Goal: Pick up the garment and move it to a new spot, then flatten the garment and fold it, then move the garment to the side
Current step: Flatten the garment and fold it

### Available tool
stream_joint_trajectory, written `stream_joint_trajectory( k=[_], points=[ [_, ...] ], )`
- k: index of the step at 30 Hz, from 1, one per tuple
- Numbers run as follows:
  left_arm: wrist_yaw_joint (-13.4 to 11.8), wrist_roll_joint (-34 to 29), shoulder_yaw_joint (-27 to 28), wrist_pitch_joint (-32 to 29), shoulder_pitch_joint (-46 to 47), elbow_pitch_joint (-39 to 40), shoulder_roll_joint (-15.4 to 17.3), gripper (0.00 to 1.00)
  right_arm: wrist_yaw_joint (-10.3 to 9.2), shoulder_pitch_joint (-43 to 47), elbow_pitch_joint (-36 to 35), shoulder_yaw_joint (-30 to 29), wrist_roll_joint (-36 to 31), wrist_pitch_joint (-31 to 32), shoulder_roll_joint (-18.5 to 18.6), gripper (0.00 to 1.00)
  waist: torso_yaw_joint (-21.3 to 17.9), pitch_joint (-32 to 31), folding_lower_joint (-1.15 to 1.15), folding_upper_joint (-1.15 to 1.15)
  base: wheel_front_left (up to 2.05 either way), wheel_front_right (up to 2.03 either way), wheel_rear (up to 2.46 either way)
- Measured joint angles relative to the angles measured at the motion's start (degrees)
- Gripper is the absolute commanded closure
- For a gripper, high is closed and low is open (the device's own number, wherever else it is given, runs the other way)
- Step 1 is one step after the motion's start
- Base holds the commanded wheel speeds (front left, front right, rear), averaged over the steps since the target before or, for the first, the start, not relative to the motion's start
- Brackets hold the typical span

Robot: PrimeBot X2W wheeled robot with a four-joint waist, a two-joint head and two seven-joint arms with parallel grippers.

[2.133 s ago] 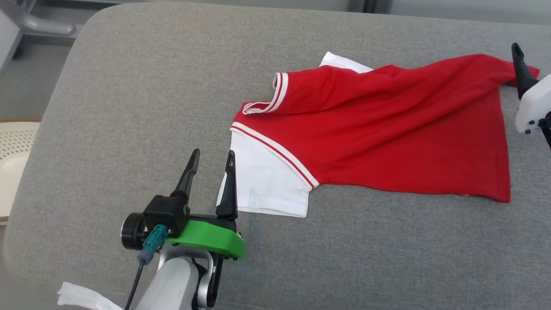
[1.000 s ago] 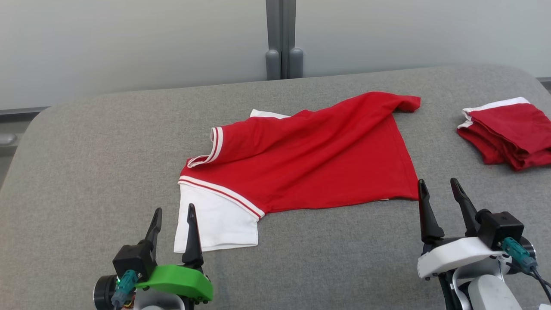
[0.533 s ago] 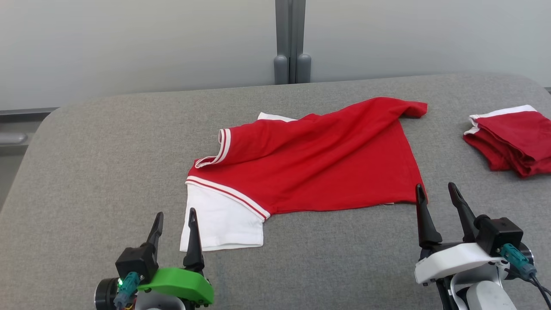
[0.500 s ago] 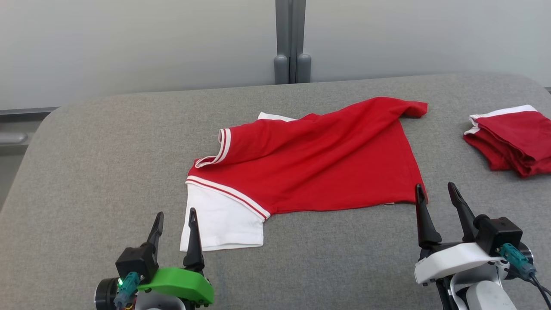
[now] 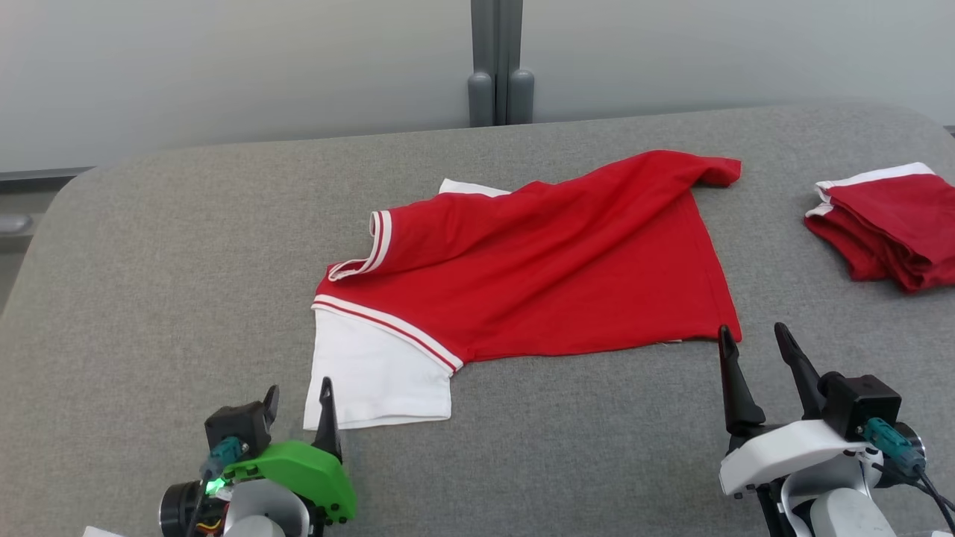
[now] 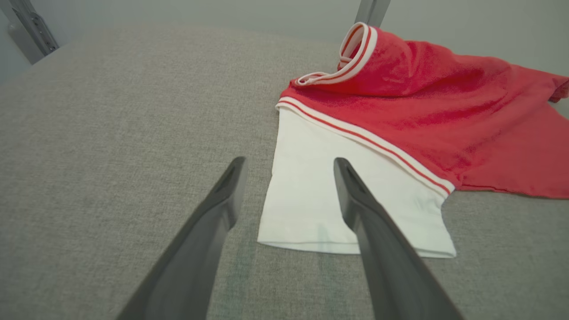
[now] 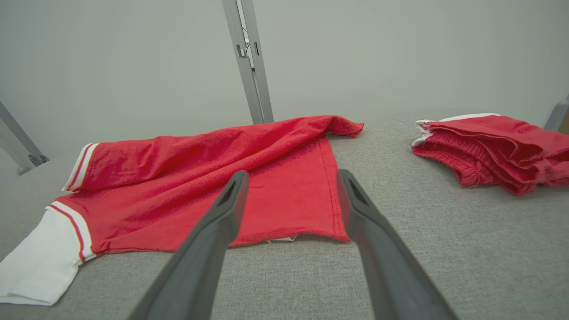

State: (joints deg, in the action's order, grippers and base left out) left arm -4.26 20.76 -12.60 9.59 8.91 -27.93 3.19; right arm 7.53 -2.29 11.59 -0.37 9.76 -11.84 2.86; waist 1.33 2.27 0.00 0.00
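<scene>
Closest in, the left pincer (image 5: pixel 298 388) stands open with nothing between its 2 dark fingers, low over the grey padded surface (image 5: pixel 164 283). In the left wrist view its left finger lies over bare fabric. Its right finger crosses in front of the white sleeve (image 5: pixel 373 373), whose near hem lies nearer the camera than the fingertip. Whether either finger touches the cloth cannot be told.

The right pincer (image 5: pixel 750 328) is open and empty too, fingers pointing away from the robot. Just ahead of its left fingertip lies the near right hem corner of the garment (image 5: pixel 567 268). The right wrist view shows that corner in the gap ahead of the 2 fingers, apart from both.

Between and beyond the 2 pincers the garment, a red shirt with white sleeves and red-and-white trim, lies on the surface, not flat. A long fold runs from a raised striped band (image 5: pixel 377 242), beyond the left pincer, across to the far hem corner, which curls over beyond the right pincer. A sliver of white peeks out at its far edge.

To the right of the right pincer and further off, well apart from the shirt, rests a folded pile of red cloth (image 5: pixel 888 224) with white edging. Beyond everything, a grey post (image 5: pixel 496 67) rises against a pale wall.
</scene>
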Motion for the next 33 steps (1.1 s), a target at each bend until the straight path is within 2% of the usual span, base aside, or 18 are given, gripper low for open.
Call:
stream_joint_trajectory(
  k=[7, 13, 14, 15, 16, 18, 24, 33],
  points=[
    [-1.07, 3.79, 1.69, -11.07, 4.87, -7.91, 0.44, 0.0, 0.0, -0.96, 1.42, -0.91, 0.16, 1.47, -0.03, 0.0, -1.22, 1.92, 0.0, 0.0, 0.0, 0.0, 0.0],
    [-1.83, 4.72, 1.49, -14.73, 6.78, -10.32, 0.34, 0.0, 0.0, -2.22, 3.82, -3.08, -0.68, 4.68, -0.02, 0.0, -2.29, 3.53, 0.0, 0.0, 0.0, 0.0, 0.0],
    [-1.9, 4.85, 1.43, -15.16, 7.18, -10.46, 0.33, 0.06, 0.0, -2.98, 4.59, -3.58, -0.93, 5.5, -0.02, 0.0, -2.37, 3.82, 0.0, 0.0, 0.0, 0.0, 0.0],
    [-2.05, 4.9, 1.33, -15.46, 7.42, -10.49, 0.32, 0.24, 0.0, -4.03, 5.56, -4.23, -0.92, 6.45, -0.03, 0.0, -2.41, 4.09, 0.0, 0.0, 0.0, 0.0, 0.0],
    [-2.05, 4.94, 1.19, -15.55, 7.54, -10.49, 0.3, 0.53, 0.0, -5.33, 6.75, -4.79, -0.93, 7.58, -0.02, 0.0, -2.39, 4.35, 0.0, 0.0, 0.0, 0.0, 0.0],
    [-2.04, 5.15, 0.87, -15.53, 7.59, -10.24, 0.3, 1.0, 0.0, -7.78, 9.24, -5.94, -1.63, 9.84, -0.02, 0.0, -2.17, 4.72, 0.0, 0.0, 0.0, 0.0, 0.0],
    [-1.68, 6.28, -0.75, -14.74, 7.51, -8.04, -0.05, 1.0, 0.0, -16.06, 19.0, -9.4, -4.91, 16.47, -0.02, 0.0, -0.39, 5.69, 0.0, 0.0, 0.0, 0.0, 0.0],
    [-1.53, 7.4, -2.99, -13.19, 6.87, -2.43, -0.25, 1.0, 0.0, -23.85, 31.76, -12.26, -5.79, 18.03, -0.05, 0.0, 2.88, 7.21, 0.0, 0.0, 0.0, 0.0, 0.0]
  ],
)
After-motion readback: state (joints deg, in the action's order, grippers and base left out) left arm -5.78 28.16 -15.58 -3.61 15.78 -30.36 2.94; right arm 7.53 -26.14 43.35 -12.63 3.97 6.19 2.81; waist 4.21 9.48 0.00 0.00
